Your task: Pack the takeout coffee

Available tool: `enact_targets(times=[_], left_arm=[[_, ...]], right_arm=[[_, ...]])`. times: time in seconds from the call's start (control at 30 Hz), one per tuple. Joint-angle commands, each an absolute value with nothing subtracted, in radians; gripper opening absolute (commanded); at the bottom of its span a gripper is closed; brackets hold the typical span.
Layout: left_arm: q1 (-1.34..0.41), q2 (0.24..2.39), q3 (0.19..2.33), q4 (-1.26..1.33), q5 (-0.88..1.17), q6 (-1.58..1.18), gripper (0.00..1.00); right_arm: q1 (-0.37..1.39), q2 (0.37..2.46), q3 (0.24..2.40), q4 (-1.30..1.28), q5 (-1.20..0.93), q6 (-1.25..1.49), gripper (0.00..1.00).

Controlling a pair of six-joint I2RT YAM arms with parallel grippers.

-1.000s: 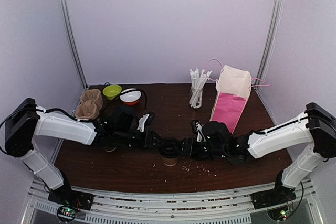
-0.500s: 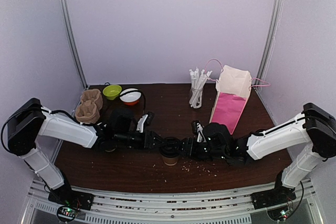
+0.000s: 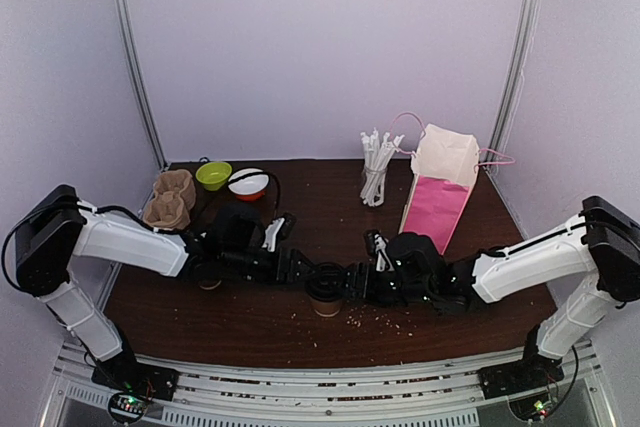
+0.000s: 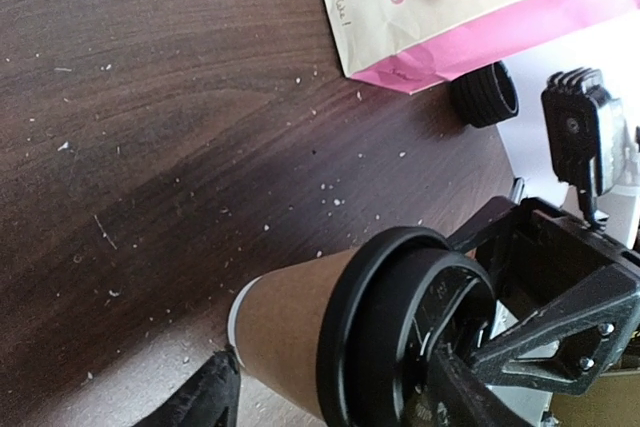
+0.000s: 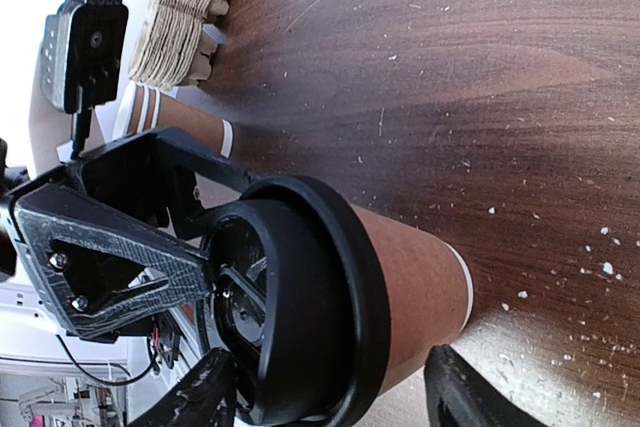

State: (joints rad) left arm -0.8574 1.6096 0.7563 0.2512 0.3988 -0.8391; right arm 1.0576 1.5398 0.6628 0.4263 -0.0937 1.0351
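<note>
At ten o'clock on the table (image 3: 250, 327) lie stacked carriers (image 3: 168, 199). A green bowl (image 3: 213, 175) and a white bowl (image 3: 248, 184) sit just beside them, toward eleven. The left arm (image 3: 125, 242) reaches in low from nine, with a cup stack (image 5: 185, 125) close under it.

The left gripper (image 3: 306, 273) sits at nine o'clock of the coffee (image 3: 323, 294), turned on its side. In its wrist view its fingers (image 4: 205, 402) are spread wide, one by the coffee's foot and one by the black lid (image 4: 400, 332).

The coffee stands upright at six o'clock on the table, near the front edge. It is between the two grippers and well apart from the bag.

The right gripper (image 3: 350, 280) meets the coffee from three o'clock. Its fingers (image 5: 205, 397) are likewise wide, with the coffee in the span between them. Both pairs sit so close to it that I cannot tell whether either one presses it or only brackets it.

Crumbs (image 3: 365, 319) dot the wood at the coffee's four o'clock. At one o'clock on the table a glass of straws (image 3: 375, 167) stands upright. Just beside it, toward two, a pink and cream bag (image 3: 438, 197) stands with looped handles.
</note>
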Motion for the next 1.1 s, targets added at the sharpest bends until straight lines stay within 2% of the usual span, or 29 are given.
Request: enact_targets(times=[0.0, 0.2, 0.43, 0.63, 0.77, 0.87, 1.07], left_arm=[[-0.862, 1.583, 0.798, 0.091, 0.388, -0.785, 0.72], [-0.864, 1.535, 0.824, 0.059, 0.389, -0.761, 0.81], [-0.864, 1.470, 0.822, 0.034, 0.370, -0.754, 0.86], [-0.860, 1.379, 0.724, 0.092, 0.285, -0.820, 0.83], [-0.846, 1.390, 0.685, 0.128, 0.291, -0.840, 0.76], [-0.844, 1.425, 0.685, 0.150, 0.313, -0.845, 0.69], [-0.842, 1.469, 0.690, 0.180, 0.319, -0.848, 0.66]], right_arm=[[1.053, 1.497, 0.693, 0.331, -0.104, 0.992, 0.70], [1.052, 1.459, 0.710, 0.310, -0.113, 0.963, 0.83], [1.052, 1.409, 0.696, 0.290, -0.120, 0.951, 0.86], [1.051, 1.321, 0.574, 0.343, -0.026, 0.999, 0.76], [1.050, 1.329, 0.553, 0.344, -0.006, 1.017, 0.66], [1.048, 1.353, 0.560, 0.340, 0.009, 1.035, 0.63], [1.037, 1.389, 0.568, 0.369, 0.051, 1.072, 0.61]])
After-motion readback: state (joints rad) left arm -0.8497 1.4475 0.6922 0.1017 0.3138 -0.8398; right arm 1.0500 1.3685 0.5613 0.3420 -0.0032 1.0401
